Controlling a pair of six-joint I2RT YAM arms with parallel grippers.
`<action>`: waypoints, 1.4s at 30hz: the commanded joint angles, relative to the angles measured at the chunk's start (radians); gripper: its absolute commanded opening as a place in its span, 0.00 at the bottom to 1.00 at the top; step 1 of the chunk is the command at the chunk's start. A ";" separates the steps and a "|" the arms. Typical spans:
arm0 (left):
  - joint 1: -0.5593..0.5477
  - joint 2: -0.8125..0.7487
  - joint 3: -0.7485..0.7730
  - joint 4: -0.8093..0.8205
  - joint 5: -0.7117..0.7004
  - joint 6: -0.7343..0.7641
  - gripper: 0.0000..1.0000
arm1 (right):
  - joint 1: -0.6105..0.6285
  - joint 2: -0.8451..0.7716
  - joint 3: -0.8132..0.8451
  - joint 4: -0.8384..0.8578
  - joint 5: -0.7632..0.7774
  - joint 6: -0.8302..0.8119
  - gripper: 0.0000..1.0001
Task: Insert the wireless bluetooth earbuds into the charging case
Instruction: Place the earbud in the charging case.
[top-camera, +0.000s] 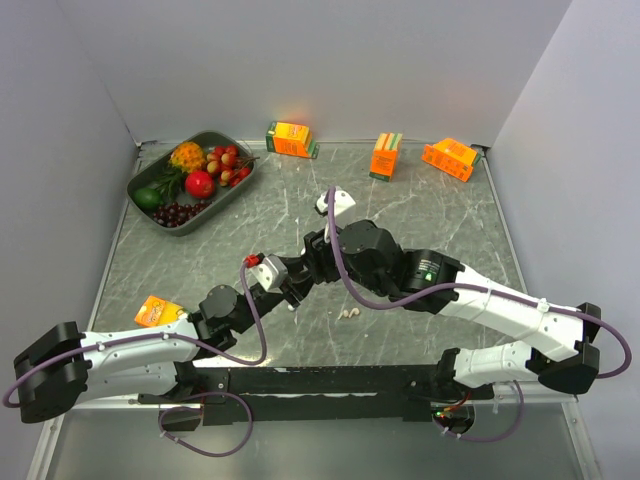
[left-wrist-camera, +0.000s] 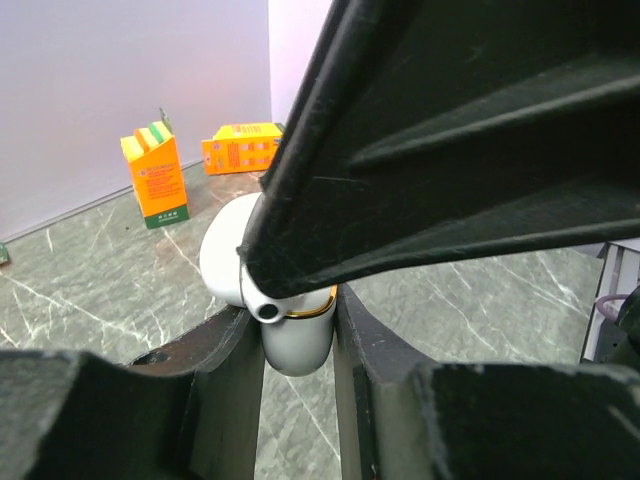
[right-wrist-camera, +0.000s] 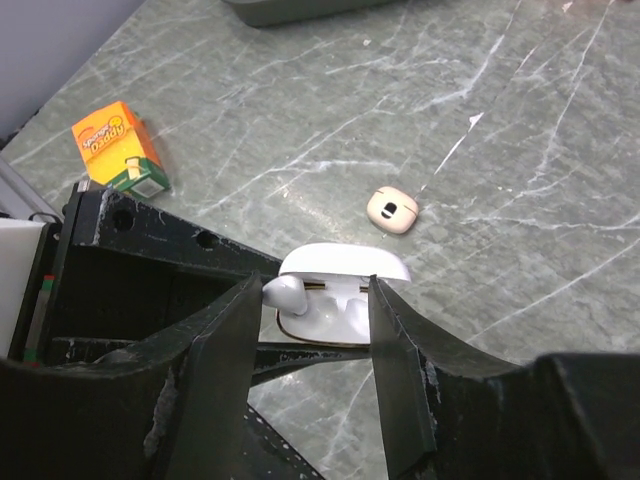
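- A juice carton (top-camera: 158, 311) lies on the grey marbled table (top-camera: 450, 230), just beside the left arm near its base.
- Two tiny white earbud pieces (top-camera: 349, 313) lie loose on the table, close together on the near side of the right arm.
- The left gripper (left-wrist-camera: 297, 335) has its fingers pressed tight on the lower body of the white charging case (left-wrist-camera: 295, 352). It holds the case upright with the lid (left-wrist-camera: 225, 250) swung open.
- The right gripper (right-wrist-camera: 313, 295) meets the case from the opposite side. Its fingers stand partway apart, one on either side of the open case, and pinch nothing between them.
- One white earbud (right-wrist-camera: 283, 290) sits at the mouth of the case. Its rounded end pokes out at one edge and touches a finger of the right gripper. I cannot tell whether it is fully seated.
- Beyond the case, a stubby pale-beige object (right-wrist-camera: 392, 210) lies alone on the table, apart from both grippers.
- At the far left sits a fruit tray (top-camera: 225, 195), and three more cartons (top-camera: 290, 138) are spread along the back wall.
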 joint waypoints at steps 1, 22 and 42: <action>-0.006 -0.024 0.020 0.047 -0.026 -0.019 0.01 | 0.012 -0.033 0.017 -0.043 0.038 -0.021 0.54; -0.007 -0.027 0.026 0.042 -0.014 -0.032 0.01 | 0.014 -0.093 -0.013 -0.019 0.070 -0.041 0.59; -0.007 -0.012 0.029 0.044 -0.040 -0.046 0.01 | 0.031 0.018 0.086 -0.040 0.072 0.026 0.70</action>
